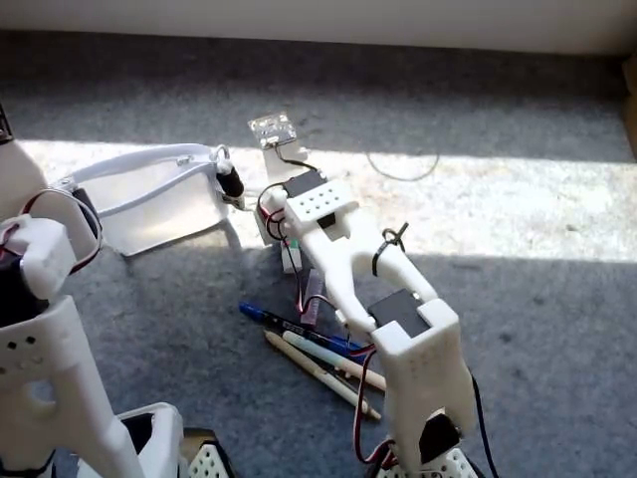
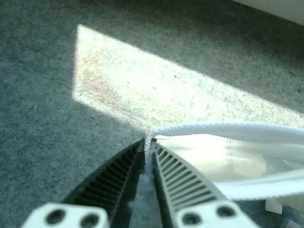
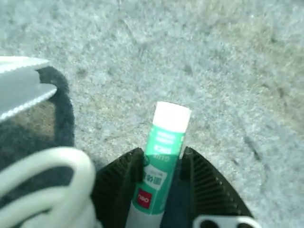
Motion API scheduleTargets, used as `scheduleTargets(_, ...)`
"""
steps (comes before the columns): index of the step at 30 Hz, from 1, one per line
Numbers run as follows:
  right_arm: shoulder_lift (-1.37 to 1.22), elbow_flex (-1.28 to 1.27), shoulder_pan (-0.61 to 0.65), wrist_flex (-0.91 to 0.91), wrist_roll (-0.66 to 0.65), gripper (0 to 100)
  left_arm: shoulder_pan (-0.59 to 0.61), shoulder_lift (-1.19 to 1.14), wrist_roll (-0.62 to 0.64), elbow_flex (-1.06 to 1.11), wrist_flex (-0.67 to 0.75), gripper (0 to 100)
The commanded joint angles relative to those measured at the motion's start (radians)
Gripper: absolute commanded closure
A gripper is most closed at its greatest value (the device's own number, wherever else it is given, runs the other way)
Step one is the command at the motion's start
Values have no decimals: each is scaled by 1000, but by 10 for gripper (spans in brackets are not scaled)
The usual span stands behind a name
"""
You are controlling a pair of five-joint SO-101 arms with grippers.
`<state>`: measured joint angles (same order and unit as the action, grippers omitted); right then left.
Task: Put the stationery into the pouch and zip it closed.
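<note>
Right jaws grasp a green-and-white glue stick, its capped end poking past their tips, near the clear plastic pouch. Left jaws are clenched on the pouch's white zipper edge. Loose pens lie on the grey worktop.

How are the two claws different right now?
The left gripper pinches the thin zip edge of the clear pouch; the right gripper holds a green-and-white glue stick. The left jaws are almost together; the right jaws stand wider apart around the stick. Both have black ribbed fingers and both are holding something.
</note>
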<state>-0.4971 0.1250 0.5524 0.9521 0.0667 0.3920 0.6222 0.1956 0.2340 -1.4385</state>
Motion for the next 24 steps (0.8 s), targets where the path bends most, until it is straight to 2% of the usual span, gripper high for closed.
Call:
scheduleTargets(1,21,48,-10,7,-17,875,12,-24,9,44,5,989)
scheduleTargets(8,21,48,-12,10,-18,875,12,-24,9,44,5,989)
scheduleTargets(11,21,54,-12,68,-52,879,12,-24,9,62,11,989)
scheduleTargets(15,21,54,-12,104,-87,942,12,-24,9,62,11,989)
scheduleTargets(24,27,54,-33,150,-87,947,12,-24,9,62,11,989)
